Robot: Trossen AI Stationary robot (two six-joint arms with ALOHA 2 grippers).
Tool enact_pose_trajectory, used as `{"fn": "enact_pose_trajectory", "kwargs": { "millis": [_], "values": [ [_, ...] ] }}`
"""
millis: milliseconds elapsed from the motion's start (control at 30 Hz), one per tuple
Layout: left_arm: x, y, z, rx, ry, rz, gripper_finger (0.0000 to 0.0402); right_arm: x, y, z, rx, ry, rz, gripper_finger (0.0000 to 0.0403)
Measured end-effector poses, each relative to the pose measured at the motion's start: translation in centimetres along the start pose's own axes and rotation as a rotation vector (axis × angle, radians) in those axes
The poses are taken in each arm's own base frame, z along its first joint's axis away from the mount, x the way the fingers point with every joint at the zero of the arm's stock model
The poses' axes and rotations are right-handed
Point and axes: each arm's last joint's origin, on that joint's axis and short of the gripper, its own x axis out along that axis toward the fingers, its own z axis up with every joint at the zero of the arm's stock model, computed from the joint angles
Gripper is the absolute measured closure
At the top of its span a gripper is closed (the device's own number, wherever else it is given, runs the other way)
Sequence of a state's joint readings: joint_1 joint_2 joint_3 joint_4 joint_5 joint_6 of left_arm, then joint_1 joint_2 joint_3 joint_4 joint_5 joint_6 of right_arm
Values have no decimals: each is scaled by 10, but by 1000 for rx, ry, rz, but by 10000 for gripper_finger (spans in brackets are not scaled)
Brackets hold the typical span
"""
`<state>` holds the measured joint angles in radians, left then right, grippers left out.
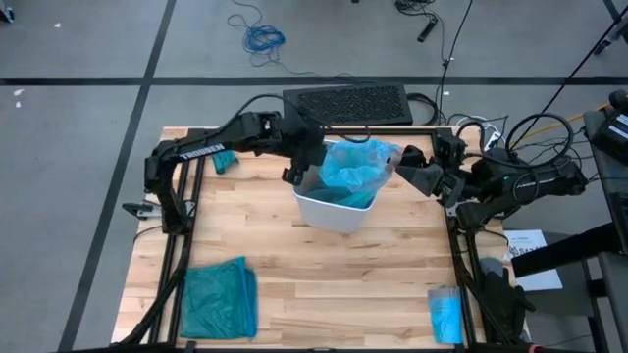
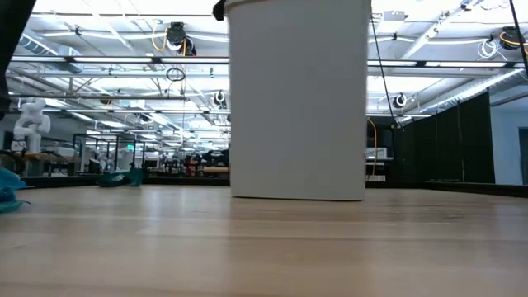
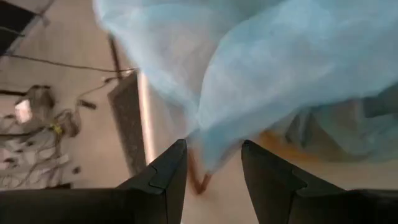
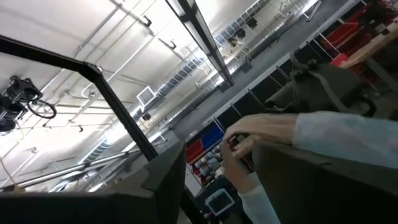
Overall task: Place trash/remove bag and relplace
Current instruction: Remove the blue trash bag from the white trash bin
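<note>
Blue bag [image 1: 355,169] bunches above the white bin [image 1: 337,209] — left gripper [image 1: 299,176] at nine o'clock, fingers [image 3: 163,173] parted around its edge, should pinch firmly; right gripper [image 1: 404,169] at three o'clock, fingers spread, holds nothing.

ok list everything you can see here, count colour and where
bin: 1, white, middle of the table
bag: 1, pale blue, see-through, in the bin's mouth
teal bag: 1, teal-green, near left corner
folded packet: 1, blue, near right corner
table: 1, light wood
mat: 1, black, floor beyond the table
cable: 1, blue, coiled on the floor
left gripper: dark, fingers apart, at the bag
right gripper: dark, at the bin's right rim
</note>
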<state>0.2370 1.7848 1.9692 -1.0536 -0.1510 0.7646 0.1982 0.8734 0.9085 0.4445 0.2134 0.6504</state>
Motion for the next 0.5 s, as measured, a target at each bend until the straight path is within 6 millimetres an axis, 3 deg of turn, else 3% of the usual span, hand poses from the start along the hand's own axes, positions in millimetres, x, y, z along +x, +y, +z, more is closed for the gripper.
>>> {"fn": "enact_pose_trajectory", "kwargs": {
  "millis": [167, 300, 367, 500],
  "values": [
    [8, 2, 5, -116, 31, 85, 264, 0, 0, 0, 8, 1, 2, 225],
    [5, 4, 5, -153, 69, 151, 337, 0, 0, 0, 10, 3, 2, 225],
    [-6, 8, 6, -188, 44, 175, 383, 0, 0, 0, 10, 4, 1, 225],
    [-38, 17, 10, -241, -37, 235, 398, 0, -1, -1, 9, 10, -3, 225]
  ]
}}
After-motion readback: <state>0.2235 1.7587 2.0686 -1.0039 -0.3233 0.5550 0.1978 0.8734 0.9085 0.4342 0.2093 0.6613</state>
